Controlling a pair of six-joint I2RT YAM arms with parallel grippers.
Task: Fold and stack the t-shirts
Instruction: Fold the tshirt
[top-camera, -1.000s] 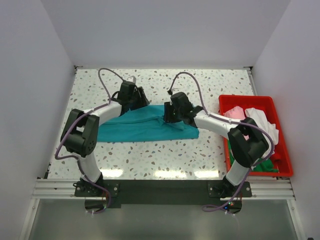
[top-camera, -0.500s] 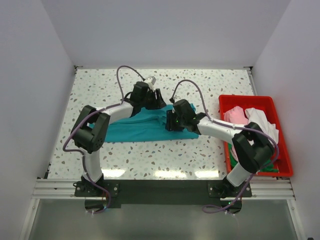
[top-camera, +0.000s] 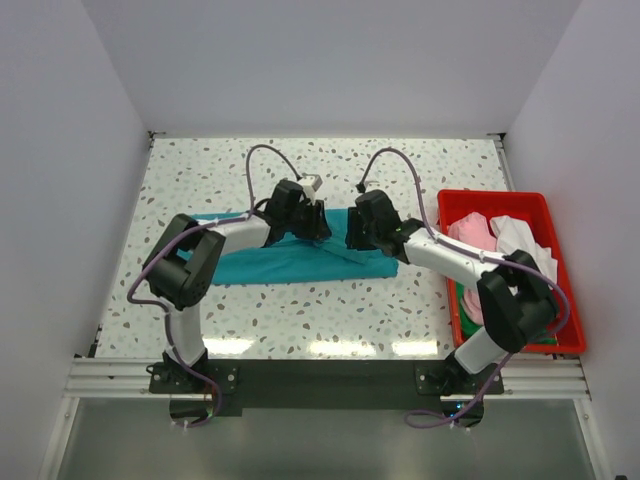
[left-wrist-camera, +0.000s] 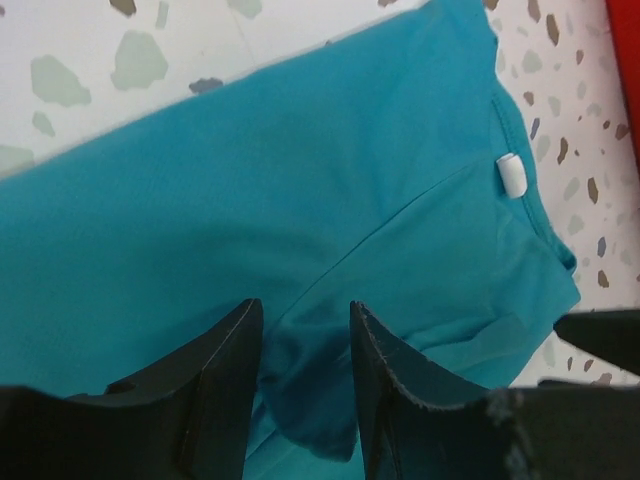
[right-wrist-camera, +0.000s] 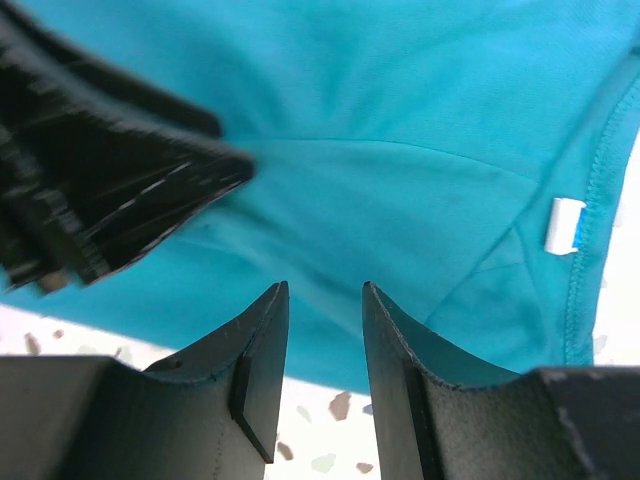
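A teal t-shirt (top-camera: 280, 262) lies spread across the middle of the table, its white neck label (left-wrist-camera: 511, 174) near the right end. My left gripper (top-camera: 318, 222) is down on the middle of the shirt. Its jaws stand apart, and a bunched fold of teal cloth (left-wrist-camera: 300, 390) bulges between the fingers of the left gripper (left-wrist-camera: 305, 310). My right gripper (top-camera: 352, 232) hovers just to the right, facing the left one. In the right wrist view the right gripper (right-wrist-camera: 325, 290) is open over the shirt's edge with nothing between its fingers.
A red bin (top-camera: 495, 195) stands at the right edge of the table and holds a pink shirt (top-camera: 468, 228), a white shirt (top-camera: 525, 240) and a green one (top-camera: 540, 335). The two grippers are close together. White walls enclose the table.
My left arm swung right onto the middle of the shirt, and its jaws narrowed around a fold. The right gripper shifted slightly back and right.
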